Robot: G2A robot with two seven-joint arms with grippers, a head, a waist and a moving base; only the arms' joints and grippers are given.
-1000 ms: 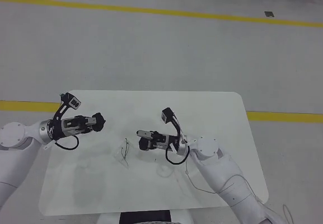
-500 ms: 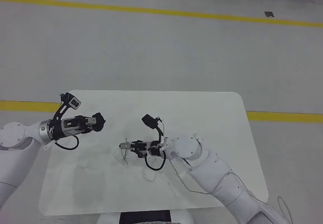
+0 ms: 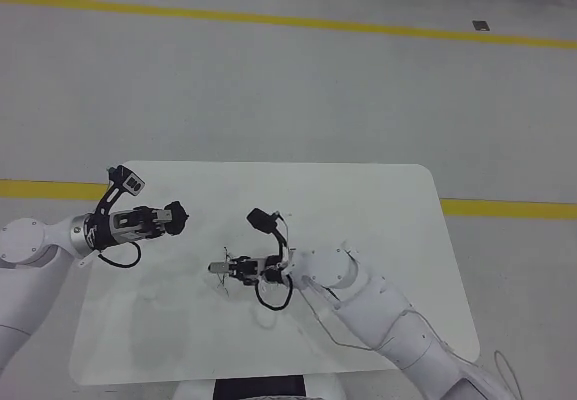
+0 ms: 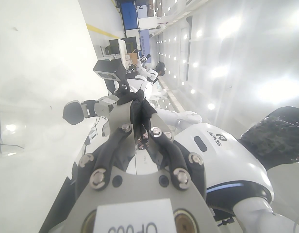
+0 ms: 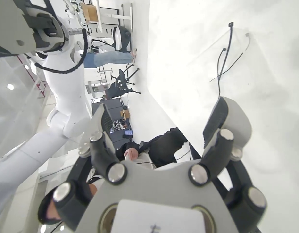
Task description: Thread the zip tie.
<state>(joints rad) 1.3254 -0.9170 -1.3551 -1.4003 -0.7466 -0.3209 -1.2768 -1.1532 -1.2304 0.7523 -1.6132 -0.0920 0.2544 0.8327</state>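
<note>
Zip ties (image 5: 226, 50) lie left of centre; right gripper (image 3: 216, 267), fingers spread wide, extends level just beside them; left gripper (image 3: 176, 217), pinched closed, hangs farther left.

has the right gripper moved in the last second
Yes. In the top view the right gripper has travelled across the table toward the robot's left side and slightly nearer its body, and is now open at the zip ties.
</note>
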